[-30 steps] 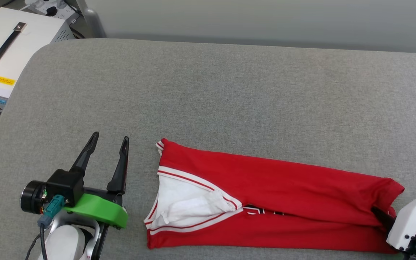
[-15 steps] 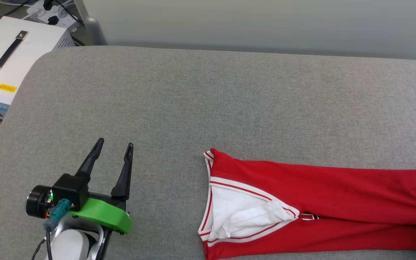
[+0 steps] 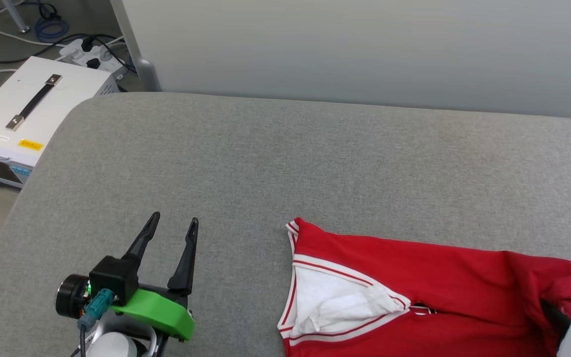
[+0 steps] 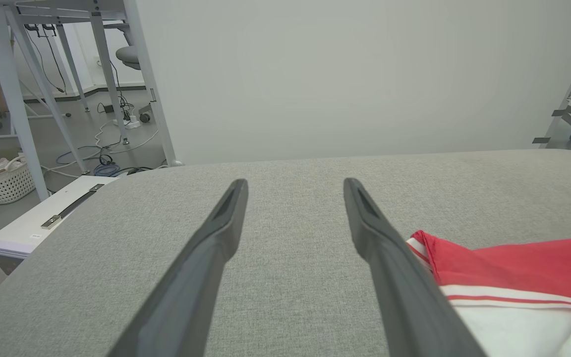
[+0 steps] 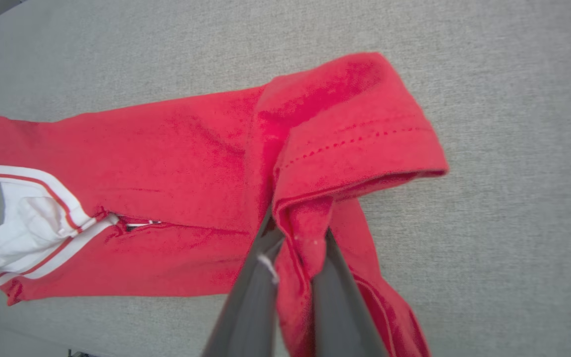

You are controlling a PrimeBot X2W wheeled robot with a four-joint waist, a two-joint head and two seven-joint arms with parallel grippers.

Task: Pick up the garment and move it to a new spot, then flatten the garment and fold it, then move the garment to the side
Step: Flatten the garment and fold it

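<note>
Head view — red jersey shirt point(image 3: 429, 282) with white striped-trim sleeves lies lengthwise left-to-right on the grey fabric desk point(image 3: 285, 158), right gripper point(image 5: 298, 230) clenched on its right end — left gripper point(image 3: 174, 220) released, well apart.

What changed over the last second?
The right gripper, jaws shut on the red jersey with white sleeves, dragged it toward the robot's right, away from the left gripper. The grip held; the left gripper stayed open. The head view shifted too.
</note>
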